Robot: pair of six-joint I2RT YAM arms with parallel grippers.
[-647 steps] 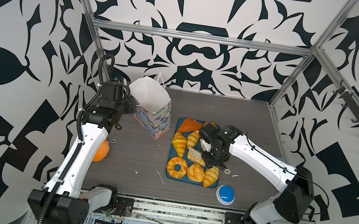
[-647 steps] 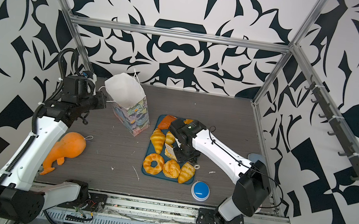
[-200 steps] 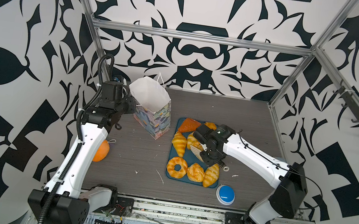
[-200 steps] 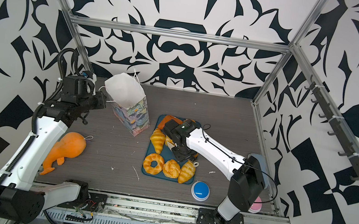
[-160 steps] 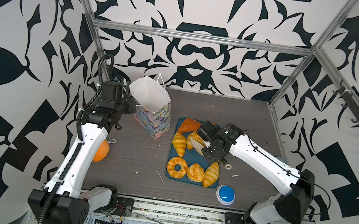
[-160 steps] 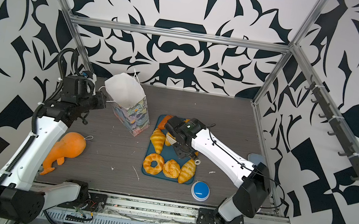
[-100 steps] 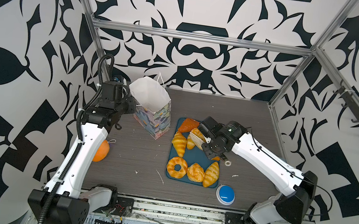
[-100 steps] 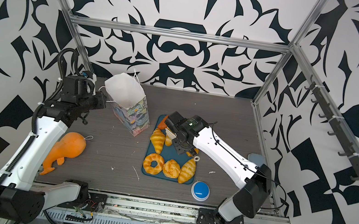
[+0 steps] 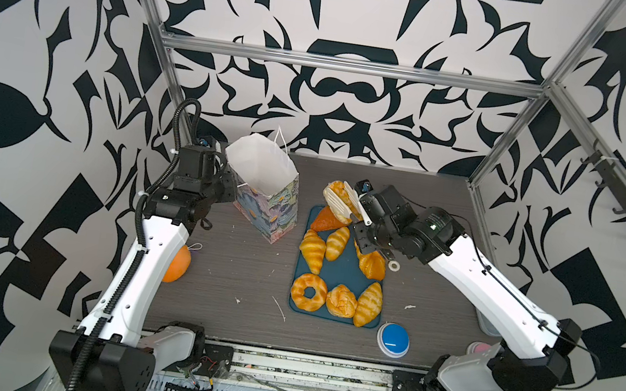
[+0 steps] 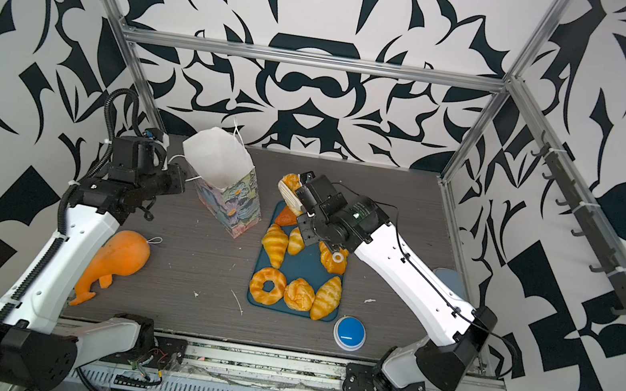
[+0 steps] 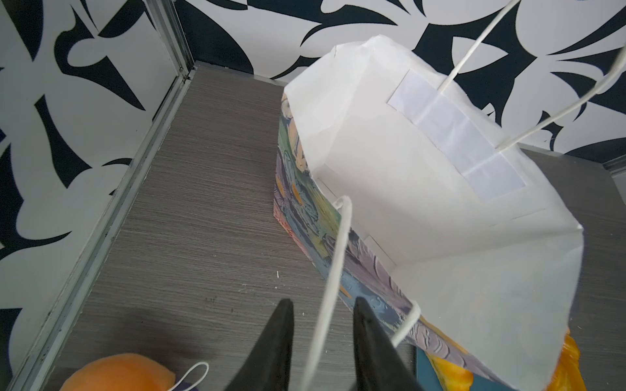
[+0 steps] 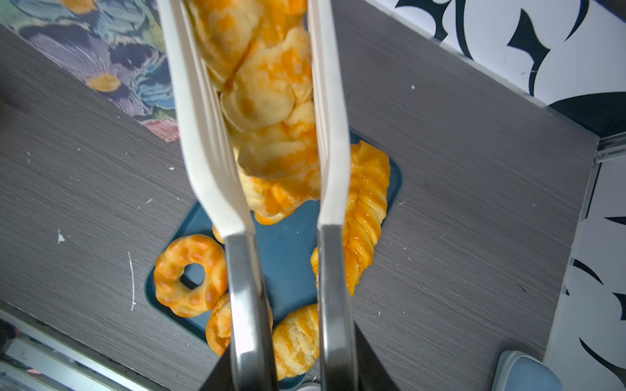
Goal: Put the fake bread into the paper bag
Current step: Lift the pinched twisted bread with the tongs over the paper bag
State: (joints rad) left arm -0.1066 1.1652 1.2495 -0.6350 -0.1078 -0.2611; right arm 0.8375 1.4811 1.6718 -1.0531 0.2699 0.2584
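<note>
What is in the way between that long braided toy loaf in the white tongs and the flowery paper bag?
Nothing visible. The glossy golden braided loaf, clamped in the white plastic tongs, hangs clear above the blue tray; only open air separates it from the pastel leafy paper bag, whose white mouth stands open.

In the right wrist view the far end of the braided loaf (image 12: 267, 101) is cut off by the picture's edge, and a round bun (image 12: 216, 328) is partly hidden behind the tongs (image 12: 206, 135). In the left wrist view the string handle (image 11: 340, 237) between the fingers (image 11: 271, 345) of the left gripper (image 11: 322, 301) is cut off, so contact cannot be told. In a top view the orange toy (image 9: 178, 264) is largely covered by the left arm (image 9: 152, 248).
</note>
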